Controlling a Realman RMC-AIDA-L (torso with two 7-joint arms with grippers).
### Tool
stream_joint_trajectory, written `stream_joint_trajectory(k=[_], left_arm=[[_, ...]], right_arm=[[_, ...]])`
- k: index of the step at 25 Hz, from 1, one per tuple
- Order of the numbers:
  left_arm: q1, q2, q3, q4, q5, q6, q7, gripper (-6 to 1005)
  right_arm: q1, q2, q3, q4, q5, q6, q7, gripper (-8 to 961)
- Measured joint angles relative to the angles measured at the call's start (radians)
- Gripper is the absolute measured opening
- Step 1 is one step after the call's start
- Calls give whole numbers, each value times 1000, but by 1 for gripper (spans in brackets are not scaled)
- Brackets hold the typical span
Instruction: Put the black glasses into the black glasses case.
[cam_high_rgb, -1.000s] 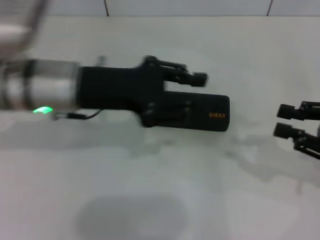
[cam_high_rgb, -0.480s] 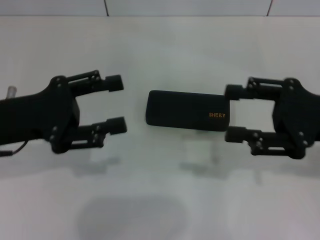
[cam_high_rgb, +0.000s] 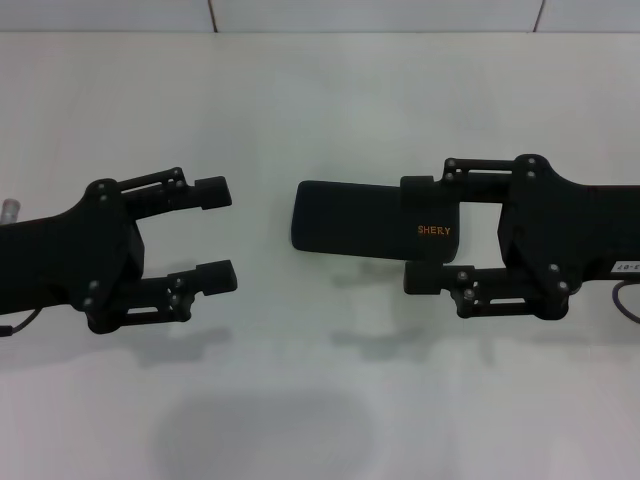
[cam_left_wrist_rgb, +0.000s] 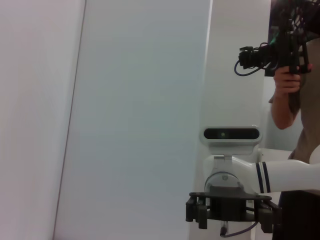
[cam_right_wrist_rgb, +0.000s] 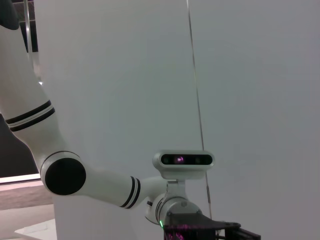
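The black glasses case lies closed on the white table at the middle, with orange "SHERY" lettering near its right end. The black glasses are not in view. My right gripper is open, high above the case's right end. My left gripper is open and empty, a short way left of the case. The left wrist view shows the right arm's gripper from the front. The right wrist view shows the left arm.
A tiled wall edge runs along the back of the table. A person holding a camera rig stands beyond the right arm in the left wrist view. Bare table lies in front of both grippers.
My left gripper has pulled back from over the case to the left and a little toward me. My right gripper has moved left until its fingers are high above the case's right end.
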Motion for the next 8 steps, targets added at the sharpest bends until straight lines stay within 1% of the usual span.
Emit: stream_joint_trajectory(k=[8], left_arm=[[-2, 1, -1, -2, 10, 0, 1, 766]], right_arm=[[-1, 0, -2, 8, -2, 3, 2, 674]])
